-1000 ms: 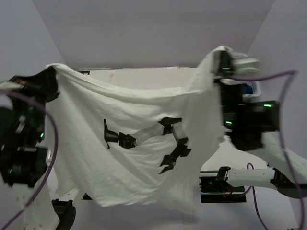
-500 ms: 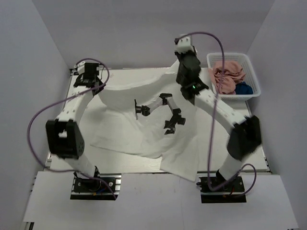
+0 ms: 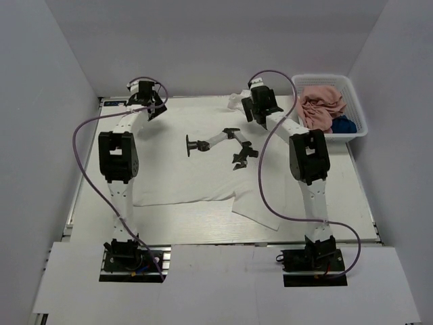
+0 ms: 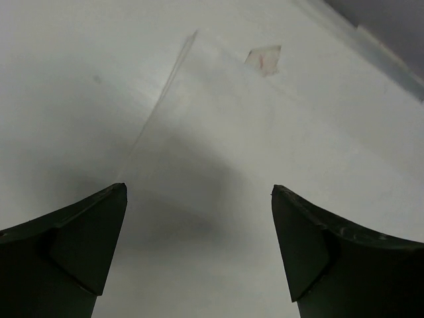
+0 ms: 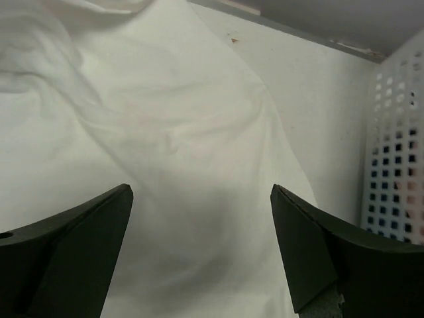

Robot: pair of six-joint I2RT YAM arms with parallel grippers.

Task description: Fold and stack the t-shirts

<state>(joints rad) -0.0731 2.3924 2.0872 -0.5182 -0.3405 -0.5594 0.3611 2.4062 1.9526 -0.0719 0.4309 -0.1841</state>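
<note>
A white shirt lies spread print-side up across the table, its hem towards the left and its top towards the right. Laid flat like this, it looks ready for a first fold. One sleeve runs out in a loose flap towards the near right, so the cloth is not yet squared.

At the far right of the table stands a white lattice basket. A pink shirt is bunched inside it and a navy shirt is tucked in beside it. Both appear to be waiting their turn, well apart from the working area.

Both arms reach to the far edge. The left gripper hangs over the shirt's far left corner, and the right gripper over its far right shoulder, near the basket. Each wrist camera shows its fingers spread wide with nothing between them, only white cloth below. By that evidence the shirt lies free and neither arm grips it. The rumpled folds under the right fingers suggest that side may need smoothing.

The small black print sits near the shirt's middle, so the front faces up. No fold has been made, and the stack is not begun.
</note>
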